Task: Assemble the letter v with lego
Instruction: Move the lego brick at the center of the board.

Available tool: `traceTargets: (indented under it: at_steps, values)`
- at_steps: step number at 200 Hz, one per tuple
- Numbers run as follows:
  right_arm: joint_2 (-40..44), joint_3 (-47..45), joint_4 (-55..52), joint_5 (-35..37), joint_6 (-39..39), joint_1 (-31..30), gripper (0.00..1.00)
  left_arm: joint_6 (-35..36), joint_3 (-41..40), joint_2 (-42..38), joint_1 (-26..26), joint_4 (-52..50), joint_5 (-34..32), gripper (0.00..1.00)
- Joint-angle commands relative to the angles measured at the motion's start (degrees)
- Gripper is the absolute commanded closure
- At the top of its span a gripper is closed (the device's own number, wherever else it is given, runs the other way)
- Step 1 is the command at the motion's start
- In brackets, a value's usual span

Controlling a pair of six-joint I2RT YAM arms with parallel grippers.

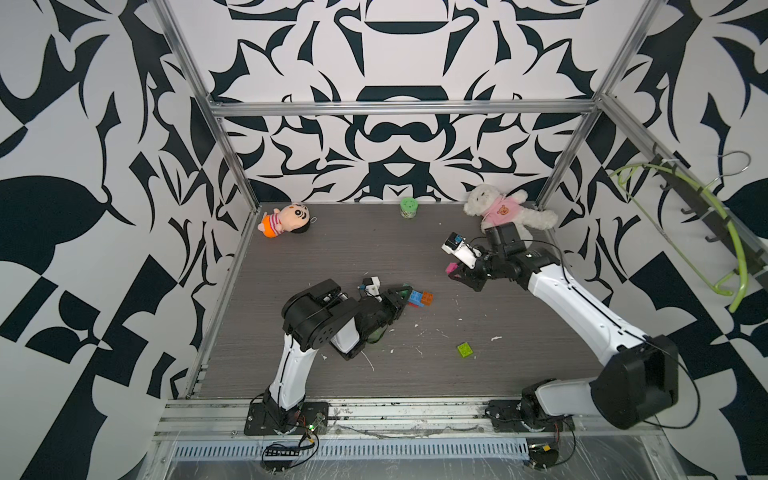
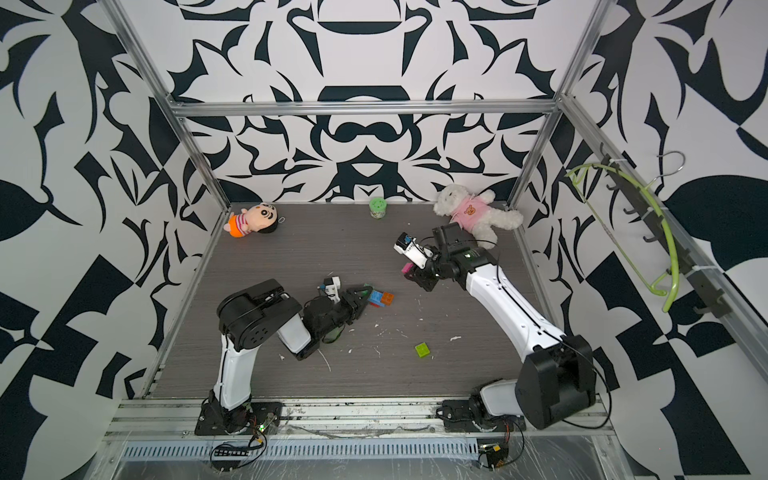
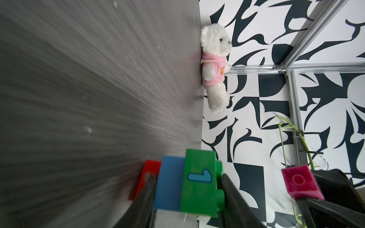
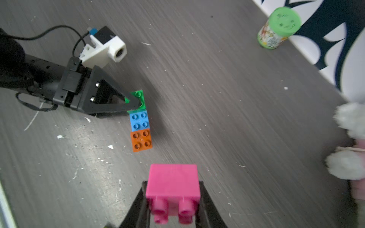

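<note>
Grey wood-grain laminate table (image 1: 332, 257): flat, matt, w/ white specks (image 1: 494, 338) scattered centre-near.
Far right corner: fluffy white plush bear in pink top (image 1: 505, 210), lying down.
Far left: soft plush doll in orange striped outfit (image 1: 286, 220).
Far centre: upright cylindrical jar w/ green lid (image 1: 408, 208). Lid on; contents cannot be told.
Left gripper (image 1: 406, 296): clamped on dark green studded plastic brick (image 3: 199, 183). This is joined w/ blue brick (image 4: 139, 120), orange-brown brick (image 4: 141, 140) and red brick (image 3: 149, 171) at table centre.
Right gripper (image 4: 172, 183): clamped on glossy pink brick (image 1: 450, 267), right-far of that row.
Lime brick (image 1: 466, 349): alone, near right.
</note>
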State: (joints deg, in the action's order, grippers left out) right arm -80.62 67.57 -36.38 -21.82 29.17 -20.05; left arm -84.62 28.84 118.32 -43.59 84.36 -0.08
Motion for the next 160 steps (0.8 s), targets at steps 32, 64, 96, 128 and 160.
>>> traceTargets:
  at_steps: [32,64,96,128,160]
  values:
    - [-9.3,10.5,-17.4,1.9,-7.0,-7.7,1.00,3.4,-3.0,0.3,3.0,-1.9,2.3,0.68]
    - [-13.5,12.4,-18.5,4.5,-5.6,-10.0,1.00,3.1,-2.6,0.8,3.2,-1.9,3.5,0.70]
    - [-19.8,18.6,-22.3,5.4,-3.5,-11.7,1.00,1.2,-2.2,3.0,3.3,-1.9,4.0,0.71]
    - [-25.0,23.0,-25.1,5.3,-1.7,-11.9,1.00,2.1,-3.1,2.2,3.7,-1.9,3.5,0.73]
    - [-27.9,26.1,-26.5,6.0,-1.2,-12.2,1.00,1.5,-2.7,2.9,4.0,-1.9,4.3,0.74]
